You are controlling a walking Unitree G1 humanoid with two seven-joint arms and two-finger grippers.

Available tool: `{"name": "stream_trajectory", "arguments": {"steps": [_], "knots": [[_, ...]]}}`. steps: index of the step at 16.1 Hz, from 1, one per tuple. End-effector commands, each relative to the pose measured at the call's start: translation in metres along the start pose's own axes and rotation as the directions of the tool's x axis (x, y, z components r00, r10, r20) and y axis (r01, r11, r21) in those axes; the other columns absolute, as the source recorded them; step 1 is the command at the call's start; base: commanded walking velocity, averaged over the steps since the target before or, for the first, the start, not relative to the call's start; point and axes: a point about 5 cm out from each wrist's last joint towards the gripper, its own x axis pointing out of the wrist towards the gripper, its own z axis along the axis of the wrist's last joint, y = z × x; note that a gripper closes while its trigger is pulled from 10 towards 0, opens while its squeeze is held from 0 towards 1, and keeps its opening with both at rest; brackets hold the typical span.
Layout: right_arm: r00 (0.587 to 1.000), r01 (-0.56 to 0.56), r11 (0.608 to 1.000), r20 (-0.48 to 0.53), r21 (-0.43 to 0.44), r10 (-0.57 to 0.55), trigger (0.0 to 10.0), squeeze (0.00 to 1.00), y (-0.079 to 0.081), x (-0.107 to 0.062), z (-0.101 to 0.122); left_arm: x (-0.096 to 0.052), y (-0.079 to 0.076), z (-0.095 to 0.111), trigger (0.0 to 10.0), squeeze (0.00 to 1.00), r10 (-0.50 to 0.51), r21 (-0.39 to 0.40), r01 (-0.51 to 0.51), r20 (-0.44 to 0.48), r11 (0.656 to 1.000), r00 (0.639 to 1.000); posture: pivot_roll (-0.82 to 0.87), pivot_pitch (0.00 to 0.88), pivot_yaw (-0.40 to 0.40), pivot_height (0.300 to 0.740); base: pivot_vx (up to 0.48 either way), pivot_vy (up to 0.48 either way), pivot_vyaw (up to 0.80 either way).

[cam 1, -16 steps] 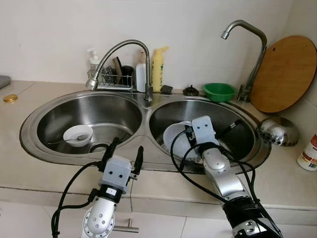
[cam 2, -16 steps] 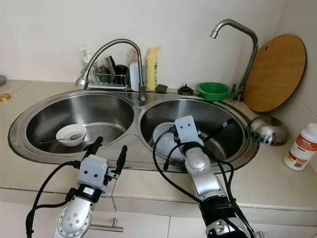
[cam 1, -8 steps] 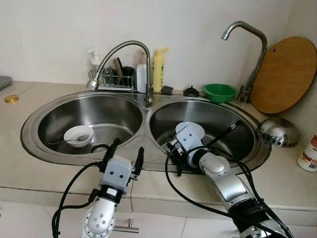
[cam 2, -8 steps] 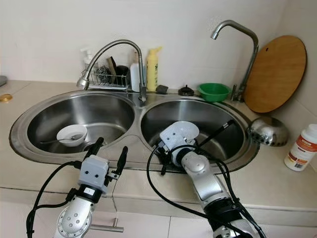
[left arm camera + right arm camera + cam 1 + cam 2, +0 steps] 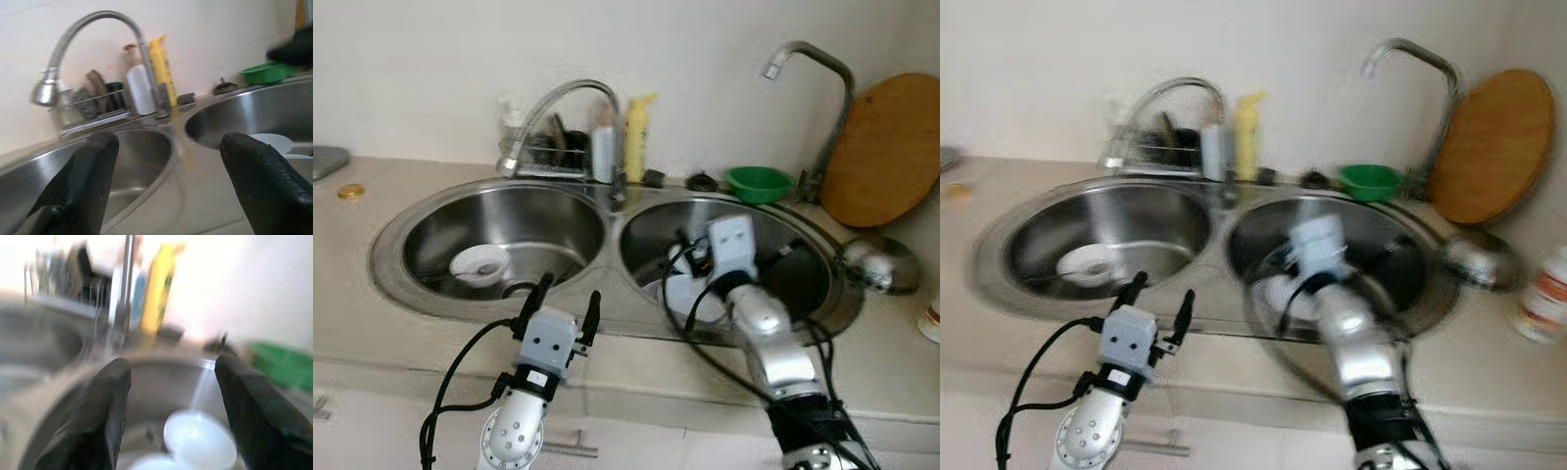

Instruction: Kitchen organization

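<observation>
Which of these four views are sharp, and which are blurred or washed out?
Left eye view: mildly soft, sink readable. Right eye view: heavily smeared, worst around the right gripper. Left wrist view: fairly sharp on the left gripper. Right wrist view: blurred, wall washed out behind the yellow bottle.

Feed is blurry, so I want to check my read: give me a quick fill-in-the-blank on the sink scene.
1. The white bowl sits in the ____ basin.
2. The right gripper is over the ____ basin, fingers open.
3. The small bowl behind the sink is ____.
4. The left gripper has its fingers ____.

Missing words: left; right; green; open
</observation>
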Motion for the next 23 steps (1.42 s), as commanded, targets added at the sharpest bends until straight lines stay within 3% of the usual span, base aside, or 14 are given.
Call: {"name": "stream_trajectory", "arguments": {"steps": [1, 11, 17, 20, 23], "knots": [[0.998, -0.001, 1.000, 0.064, 0.027, 0.000, 10.0, 0.00, 0.006, 0.003, 0.013, 0.000, 0.002, -0.001, 10.0, 0.00, -0.001, 0.001, 0.001, -0.008, 1.000, 1.000, 0.11, 0.000, -0.030, 0.740, 0.000, 0.480, 0.00], [0.986, 0.032, 0.996, 0.159, 0.081, -0.044, 10.0, 0.00, 0.011, -0.006, 0.020, 0.000, 0.001, 0.002, 10.0, 0.00, 0.006, 0.003, -0.006, 0.008, 1.000, 1.000, 0.11, 0.000, -0.035, 0.740, 0.000, 0.480, 0.00], [0.983, -0.013, 0.999, 0.182, 0.033, 0.006, 10.0, 0.00, 0.021, -0.020, 0.015, 0.001, 0.007, 0.007, 10.0, 0.00, 0.037, 0.015, -0.038, 0.054, 0.999, 0.998, 0.11, 0.000, -0.034, 0.740, 0.000, 0.400, 0.00], [0.971, 0.014, 0.999, 0.240, -0.042, -0.003, 10.0, 0.00, 0.012, -0.037, 0.018, -0.001, 0.007, 0.008, 10.0, 0.00, 0.038, 0.019, -0.039, 0.061, 0.999, 0.997, 0.11, 0.000, -0.039, 0.740, 0.000, 0.000, 0.00], [0.957, 0.068, 0.997, 0.286, -0.041, -0.054, 10.0, 0.00, -0.004, -0.059, 0.028, -0.003, 0.007, 0.008, 10.0, 0.00, 0.037, 0.021, -0.038, 0.070, 0.999, 0.997, 0.09, 0.000, -0.039, 0.740, 0.000, 0.000, 0.00]]}}
